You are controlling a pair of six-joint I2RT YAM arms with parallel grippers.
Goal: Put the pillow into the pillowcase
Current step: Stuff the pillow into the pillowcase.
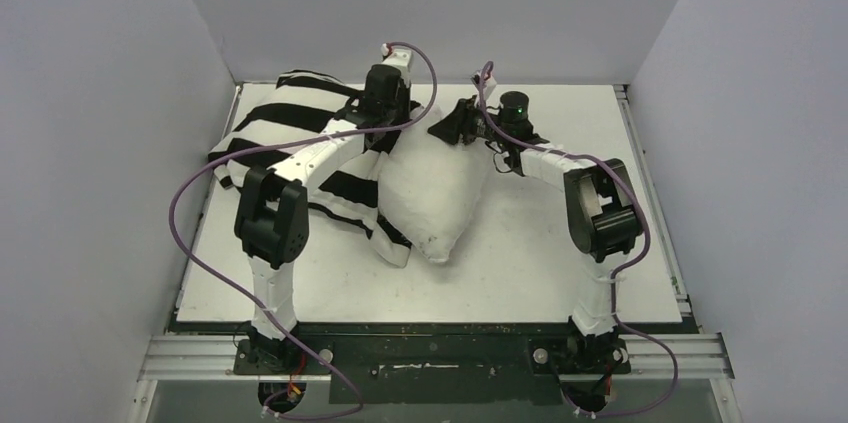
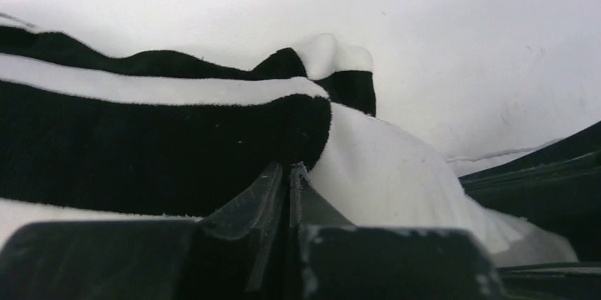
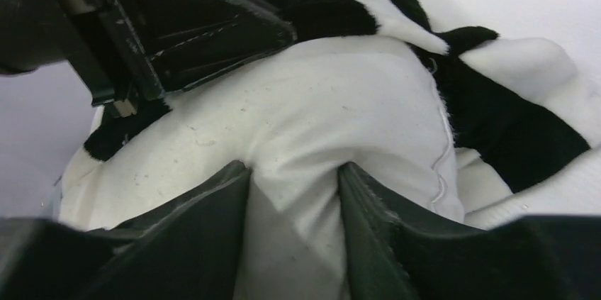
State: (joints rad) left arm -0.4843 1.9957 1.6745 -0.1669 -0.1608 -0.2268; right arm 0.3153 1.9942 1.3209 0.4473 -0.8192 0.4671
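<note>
The striped black-and-white pillowcase (image 1: 285,128) lies bunched at the back left, over the left side of the plump white pillow (image 1: 440,198), which runs diagonally toward the table's middle. My left gripper (image 1: 388,133) is at the seam where the two meet. In the left wrist view its jaws (image 2: 290,169) are pressed together on the black edge of the pillowcase (image 2: 142,144), right beside the pillow (image 2: 383,165). My right gripper (image 3: 294,172) pinches a bulging fold of the pillow (image 3: 305,101) at its far end. The pillowcase (image 3: 496,123) lies just beyond.
The white table (image 1: 540,263) is boxed in by grey walls at the left, back and right. A black rail (image 1: 440,328) runs along the near edge by the arm bases. Purple cables (image 1: 190,213) loop off both arms.
</note>
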